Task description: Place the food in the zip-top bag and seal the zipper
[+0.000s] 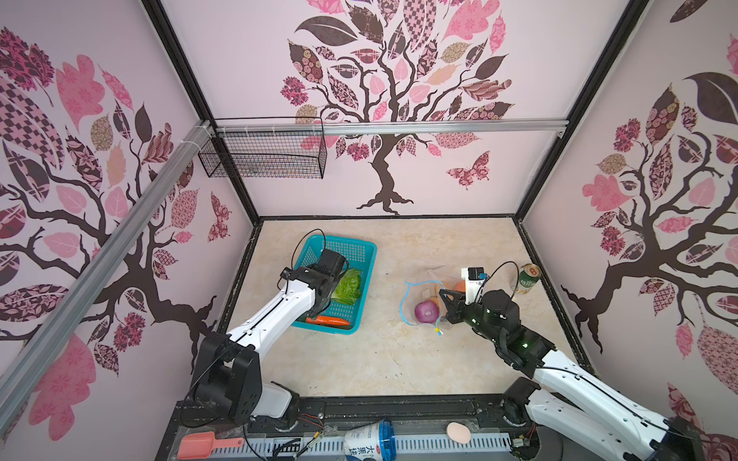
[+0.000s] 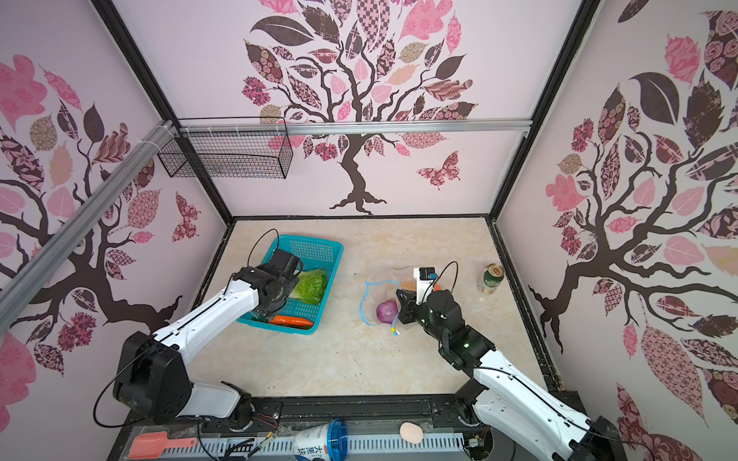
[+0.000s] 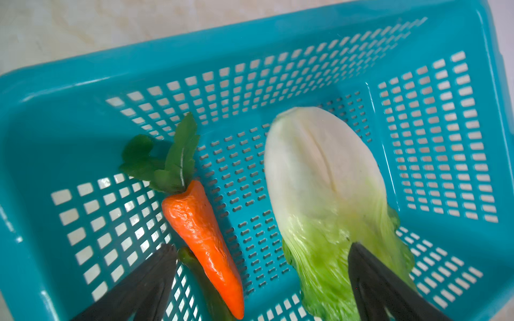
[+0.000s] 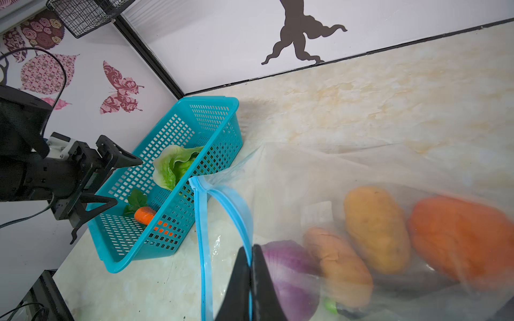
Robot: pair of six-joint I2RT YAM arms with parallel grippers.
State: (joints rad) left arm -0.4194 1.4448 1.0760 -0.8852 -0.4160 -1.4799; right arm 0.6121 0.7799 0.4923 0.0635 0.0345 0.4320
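Left end effector [image 3: 261, 247]: jaws spread wide, nothing held. It is poised over the teal perforated basket [image 3: 83, 83], at the end nearest the robot. In the left wrist view one finger overlaps the leafy green end of the lettuce [image 3: 325, 194]. The other stands just beside the tip of the carrot [image 3: 203, 230]. Contact cannot be told. Lettuce and carrot both lie on the basket floor, apart from each other. A dark green piece [image 3: 194, 266] lies against the carrot, mostly hidden.

Right end effector [image 4: 250, 251]: jaws clenched on the light-blue zipper [image 4: 203, 236], pinching one lip of the mouth. The zip-top bag [image 4: 306, 172] gapes open toward the basket; in both top views the zipper draws an open loop.

Inside the bag:
- purple onion [image 4: 292, 272], nearest the mouth
- tan potatoes [image 4: 375, 228], behind it
- orange pumpkin [image 4: 467, 236], deepest
- dark eggplant [image 4: 411, 280], low among them and blurred

The yellow slider [image 1: 438, 330] sits at the zipper end nearer the robot.

The bag rests on the surface [image 1: 359, 359], right of centre and well apart from the basket. A green drink can [image 1: 528, 279] stands upright beyond the bag, near the right wall.
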